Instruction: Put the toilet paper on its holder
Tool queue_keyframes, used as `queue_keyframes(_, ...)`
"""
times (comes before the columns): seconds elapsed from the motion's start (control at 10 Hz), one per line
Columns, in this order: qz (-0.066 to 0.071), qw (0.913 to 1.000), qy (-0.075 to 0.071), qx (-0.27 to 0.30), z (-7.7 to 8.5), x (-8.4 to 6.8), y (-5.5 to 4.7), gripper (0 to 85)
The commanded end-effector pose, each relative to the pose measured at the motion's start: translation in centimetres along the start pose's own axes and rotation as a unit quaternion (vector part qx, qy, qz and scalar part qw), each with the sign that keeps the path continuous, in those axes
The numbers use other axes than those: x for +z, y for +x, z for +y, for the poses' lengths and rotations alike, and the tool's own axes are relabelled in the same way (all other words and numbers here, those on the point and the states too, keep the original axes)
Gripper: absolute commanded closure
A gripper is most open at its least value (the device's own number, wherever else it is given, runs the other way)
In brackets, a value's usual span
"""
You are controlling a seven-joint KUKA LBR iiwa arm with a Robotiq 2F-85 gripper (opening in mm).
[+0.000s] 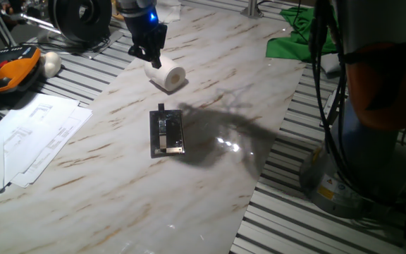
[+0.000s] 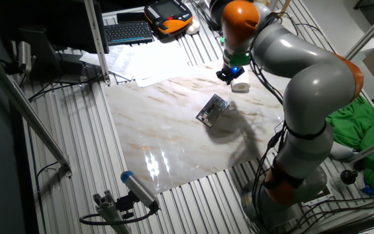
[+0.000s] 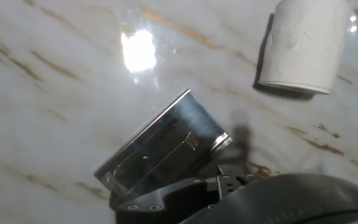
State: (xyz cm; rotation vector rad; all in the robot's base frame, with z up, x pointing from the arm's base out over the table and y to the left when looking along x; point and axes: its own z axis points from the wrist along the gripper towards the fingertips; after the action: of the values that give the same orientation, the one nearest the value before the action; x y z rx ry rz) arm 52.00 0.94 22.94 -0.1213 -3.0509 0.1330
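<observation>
A: Where do we find the toilet paper [image 1: 166, 75]?

B: It lies on its side on the marble surface [image 1: 111, 169], near the far edge, with its hollow core end turned toward one fixed camera. In the hand view the same roll [image 3: 303, 46] sits in the upper right corner, resting flat on the marble.

A: And the tool [image 1: 149, 51]?

B: We see it hanging high above the marble near the holder, its dark fingers pointing down. It does not touch the paper, but we cannot tell how far its fingers are spread; nothing appears gripped. In the other fixed view the tool [image 2: 229, 73] hovers under the orange-and-grey arm.

A: The holder [image 1: 167, 132]?

B: It rests near the middle of the surface, apart from the roll, a dark plate with a shiny middle and a short upright peg at its far end. We also see it in the hand view [image 3: 166, 146], tilted across the frame.

A: Room around them?

B: The marble around the holder is bare on all sides. Beyond the left edge lie papers [image 1: 30, 137] and an orange-and-black pendant [image 1: 7, 73]; a green cloth [image 1: 298, 35] sits past the far right corner.
</observation>
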Motion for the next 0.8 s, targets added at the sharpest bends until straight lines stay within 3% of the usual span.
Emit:
queue_keyframes(0.0, 0.006, 0.9998, -0.016, -0.004, -0.04, 0.01, -0.02, 85.0)
queue_keyframes(0.1, -0.019, 0.9996, 0.017, -0.016, -0.04, 0.01, -0.02, 85.0)
queue_keyframes(0.2, -0.016, 0.9998, 0.002, -0.006, -0.04, 0.01, -0.02, 85.0)
queue_keyframes(0.4, -0.011, 0.9999, 0.001, 0.003, -0.04, 0.01, -0.02, 85.0)
queue_keyframes(0.6, -0.009, 0.9998, 0.013, 0.014, -0.04, 0.01, -0.02, 85.0)
queue_keyframes(0.7, -0.01, 0.9989, 0.032, 0.034, -0.04, 0.01, -0.02, 85.0)
